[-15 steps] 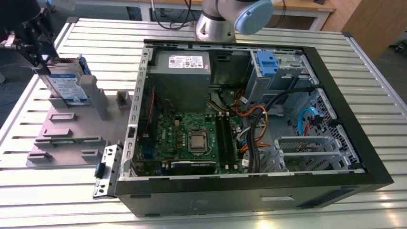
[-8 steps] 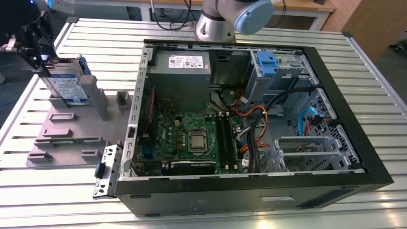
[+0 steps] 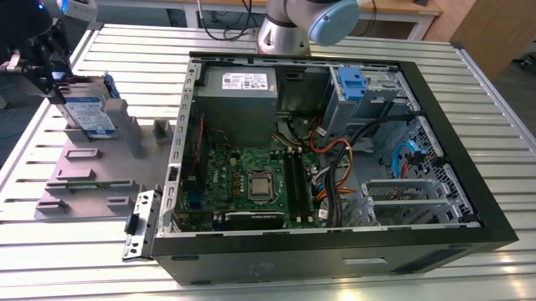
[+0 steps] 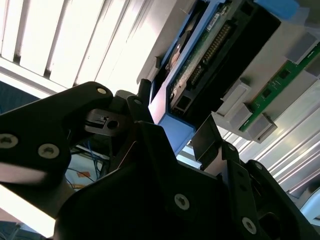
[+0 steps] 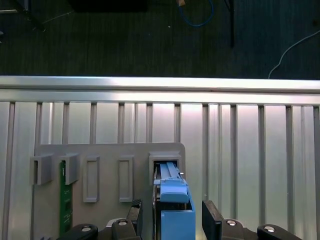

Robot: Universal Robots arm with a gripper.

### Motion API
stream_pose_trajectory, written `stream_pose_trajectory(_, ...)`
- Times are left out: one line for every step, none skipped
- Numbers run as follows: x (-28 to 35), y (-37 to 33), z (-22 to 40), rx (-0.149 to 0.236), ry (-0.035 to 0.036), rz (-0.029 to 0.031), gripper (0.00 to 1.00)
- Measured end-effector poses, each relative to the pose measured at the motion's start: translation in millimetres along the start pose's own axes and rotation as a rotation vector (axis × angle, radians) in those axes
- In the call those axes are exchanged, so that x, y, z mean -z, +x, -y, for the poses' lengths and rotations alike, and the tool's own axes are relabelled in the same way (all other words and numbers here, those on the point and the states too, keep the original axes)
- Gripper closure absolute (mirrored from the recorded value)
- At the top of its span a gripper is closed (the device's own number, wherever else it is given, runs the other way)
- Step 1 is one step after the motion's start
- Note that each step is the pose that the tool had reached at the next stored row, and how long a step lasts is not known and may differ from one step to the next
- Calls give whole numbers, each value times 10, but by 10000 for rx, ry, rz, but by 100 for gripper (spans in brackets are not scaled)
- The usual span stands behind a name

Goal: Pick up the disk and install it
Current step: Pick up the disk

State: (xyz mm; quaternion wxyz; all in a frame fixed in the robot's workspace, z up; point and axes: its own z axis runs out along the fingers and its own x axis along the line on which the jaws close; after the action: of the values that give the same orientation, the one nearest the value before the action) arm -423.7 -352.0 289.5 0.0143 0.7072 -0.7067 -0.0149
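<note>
The disk [image 3: 86,110] is silver metal with a faintly glossy paper label [image 3: 94,121], framed in smooth blue plastic; in the second wrist view its underside [image 4: 200,60] is bare green circuit board. The gripper [image 5: 172,217] is matt black with bright metal screw heads. The table [image 3: 490,100] is ribbed bare metal, brushed and sheeny. The fixture [image 3: 84,188] is matt grey plastic. The computer case [image 3: 335,254] is matt black outside, dull grey sheet metal within. The arm [image 3: 285,31] is smooth silver metal capped in pale blue plastic
</note>
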Motion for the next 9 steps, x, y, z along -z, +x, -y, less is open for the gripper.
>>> stream_pose_trajectory(-11,0,-1,0,0,0,41)
stream_pose_trajectory(-21,0,-2,-1,0,0,41)
stream_pose_trajectory(-29,0,-2,-1,1,0,41)
stream_pose_trajectory(-37,0,-2,0,0,0,41)
stream_pose_trajectory(-44,0,-2,0,0,0,41)
stream_pose_trajectory(-52,0,-2,0,0,0,41)
stream_pose_trajectory(-59,0,-1,0,0,0,41)
stream_pose_trajectory(-66,0,-1,-1,0,0,41)
stream_pose_trajectory(-69,0,-1,-1,-1,-1,41)
